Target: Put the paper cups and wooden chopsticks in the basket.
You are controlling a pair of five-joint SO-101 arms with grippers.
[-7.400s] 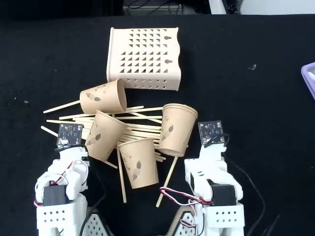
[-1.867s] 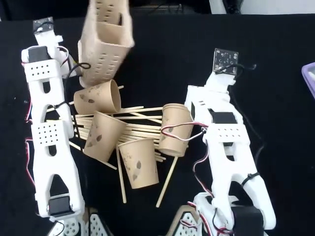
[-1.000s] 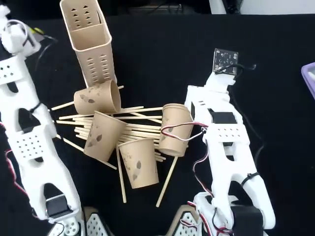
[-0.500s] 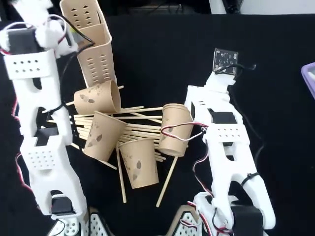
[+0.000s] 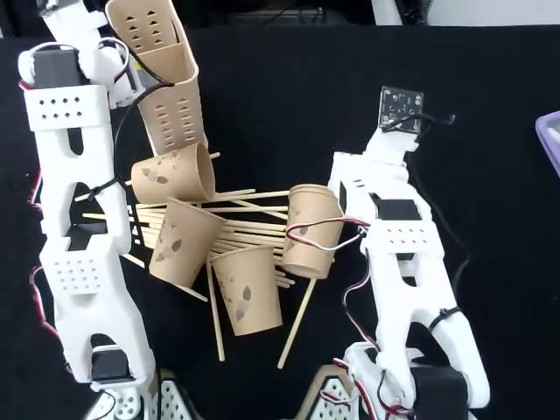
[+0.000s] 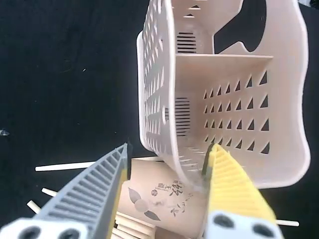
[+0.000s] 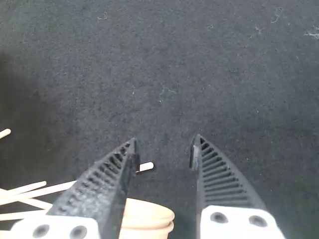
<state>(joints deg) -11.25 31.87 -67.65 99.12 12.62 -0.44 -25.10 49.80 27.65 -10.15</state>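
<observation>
The beige perforated basket [image 5: 162,79] stands on end at the back left, its foot by a lying paper cup [image 5: 172,173]. My left gripper [image 5: 125,70] is open beside it. In the left wrist view my left gripper [image 6: 166,148] straddles a lower corner of the basket [image 6: 224,99], with that cup [image 6: 159,194] beneath. Three more cups [image 5: 182,241] [image 5: 248,289] [image 5: 308,229] lie on a heap of wooden chopsticks [image 5: 245,229]. My right gripper [image 5: 348,179] hangs open over bare table just past the right cup's rim [image 7: 147,216], nothing between its fingers [image 7: 117,169].
The table is covered in black cloth [image 5: 472,96]. A purple container's edge [image 5: 549,136] shows at the far right. Loose chopsticks [image 5: 297,324] stick out toward the front of the heap. Both arms' white links stretch from the front edge along either side of the heap.
The basket lay flat at first and now stands on end. In the last second my left arm swung back from the far left to the basket. The right arm reached forward earlier and has since kept still.
</observation>
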